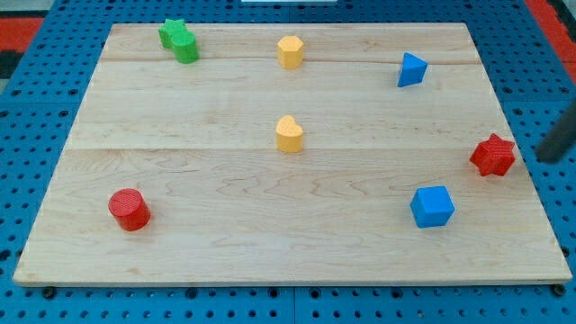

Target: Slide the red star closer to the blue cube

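The red star (492,155) lies near the board's right edge, at mid height. The blue cube (432,206) sits below and to the left of it, a short gap apart. My rod comes in from the view's right edge, and my tip (544,157) is just to the right of the red star, off the board's edge, with a small gap between them.
A blue triangular block (411,69) is at the top right. A yellow hexagonal block (290,51) is at the top centre and a yellow heart-like block (289,134) at the centre. Two green blocks (178,40) touch at top left. A red cylinder (130,209) is at bottom left.
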Tool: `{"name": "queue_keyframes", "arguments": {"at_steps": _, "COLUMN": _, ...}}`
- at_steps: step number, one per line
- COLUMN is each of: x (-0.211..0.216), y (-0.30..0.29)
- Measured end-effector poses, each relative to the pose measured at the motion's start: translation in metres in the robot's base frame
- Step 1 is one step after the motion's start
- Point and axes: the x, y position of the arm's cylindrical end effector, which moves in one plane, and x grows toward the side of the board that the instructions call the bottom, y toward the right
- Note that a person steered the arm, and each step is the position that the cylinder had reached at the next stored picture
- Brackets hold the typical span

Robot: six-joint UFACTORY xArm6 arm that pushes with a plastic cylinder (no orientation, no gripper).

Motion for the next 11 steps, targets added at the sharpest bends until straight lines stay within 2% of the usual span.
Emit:
{"name": "queue_keyframes", "arguments": {"at_steps": 1, "x": -0.025, "y": -0.065}}
{"name": "queue_keyframes", "arguments": {"at_steps": 2, "x": 0.007, "y": -0.083}}
{"name": "queue_keyframes", "arguments": {"at_steps": 3, "x": -0.005, "y": -0.076}}
{"name": "queue_keyframes", "arguments": {"at_steps": 4, "x": -0.062, "y": -0.091}}
{"name": "queue_keyframes", "arguments": {"at_steps": 5, "x": -0.061, "y": -0.042}}
{"name": "queue_keyframes", "arguments": {"at_steps": 6, "x": -0.032, "y": -0.006}}
{"name": "queue_keyframes", "arguments": {"at_steps": 7, "x": 0.008, "y": -0.008}}
{"name": "queue_keyframes", "arguments": {"at_steps": 8, "x": 0.014, "y": -0.049}}
{"name": "queue_keyframes", "arguments": {"at_steps": 10, "x": 0.002, "y": -0.079}}
{"name": "queue_keyframes", "arguments": {"at_steps": 11, "x": -0.038, "y": -0.103}}
